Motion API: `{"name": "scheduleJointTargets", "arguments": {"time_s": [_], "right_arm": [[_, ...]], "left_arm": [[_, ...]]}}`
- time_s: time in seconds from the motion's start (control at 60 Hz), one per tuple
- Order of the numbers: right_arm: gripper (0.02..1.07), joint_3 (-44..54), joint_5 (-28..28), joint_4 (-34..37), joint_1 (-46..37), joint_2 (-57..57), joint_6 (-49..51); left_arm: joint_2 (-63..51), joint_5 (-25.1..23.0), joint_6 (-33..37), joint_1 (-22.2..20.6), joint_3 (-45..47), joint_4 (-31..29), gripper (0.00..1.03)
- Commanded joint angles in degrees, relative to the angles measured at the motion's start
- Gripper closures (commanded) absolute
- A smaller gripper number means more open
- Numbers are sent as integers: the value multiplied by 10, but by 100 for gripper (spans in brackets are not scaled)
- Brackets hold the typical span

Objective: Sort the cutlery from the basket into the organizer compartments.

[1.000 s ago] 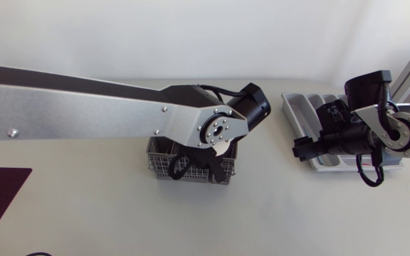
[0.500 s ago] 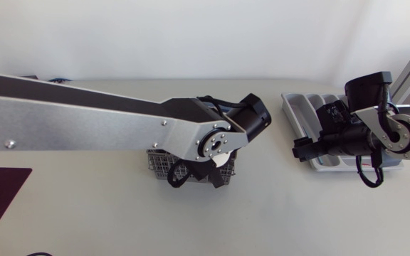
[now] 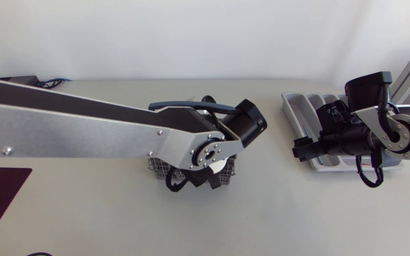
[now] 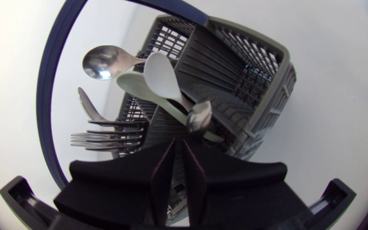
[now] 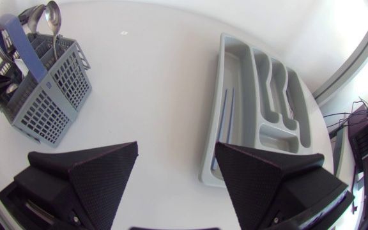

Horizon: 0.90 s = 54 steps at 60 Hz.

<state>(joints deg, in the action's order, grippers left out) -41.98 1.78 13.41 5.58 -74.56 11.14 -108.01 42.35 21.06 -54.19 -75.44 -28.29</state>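
The cutlery [image 4: 160,75] is standing upright in the basket [image 4: 254,76] mid-surface, ends up for easy picking, with the organizer [image 5: 217,108] lying at about two o'clock from it in the head view. The left gripper [image 4: 179,153] is hanging over the basket, clenched, though I cannot tell whether it is pinching a handle. The right gripper [image 5: 176,145] is hovering wide open and empty near the organizer.

Grey basket [image 5: 46,96] w/ upright cutlery [image 4: 117,61], grey organizer [image 5: 213,128] well apart
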Motion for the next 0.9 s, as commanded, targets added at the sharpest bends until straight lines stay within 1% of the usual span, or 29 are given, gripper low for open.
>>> {"name": "scheduleJointTargets", "arguments": {"time_s": [0.0,0.417,0.533,0.617,0.667,0.717,0.767,0.8,0.817,0.883], "right_arm": [[20,17,6,-8,4,2,5],[20,19,9,-13,5,0,6],[20,19,9,-13,5,0,6],[20,18,10,-13,5,0,7],[20,18,11,-13,7,-1,7],[20,18,11,-12,10,2,6],[20,17,10,-8,15,13,5],[20,17,11,-5,21,21,5],[20,16,10,-2,24,24,4],[20,13,11,11,37,40,-1]], "left_arm": [[15,1,20,-6,20,8,100],[50,-2,24,-1,23,9,100],[77,-29,34,3,28,10,100],[97,-76,36,9,20,5,100],[104,-111,22,13,6,-17,99],[107,-131,8,16,-9,-43,98],[107,-139,-1,16,-24,-67,91],[109,-147,-7,19,-30,-75,85],[110,-155,-10,20,-34,-79,82],[111,-188,-25,29,-44,-91,74]]}}
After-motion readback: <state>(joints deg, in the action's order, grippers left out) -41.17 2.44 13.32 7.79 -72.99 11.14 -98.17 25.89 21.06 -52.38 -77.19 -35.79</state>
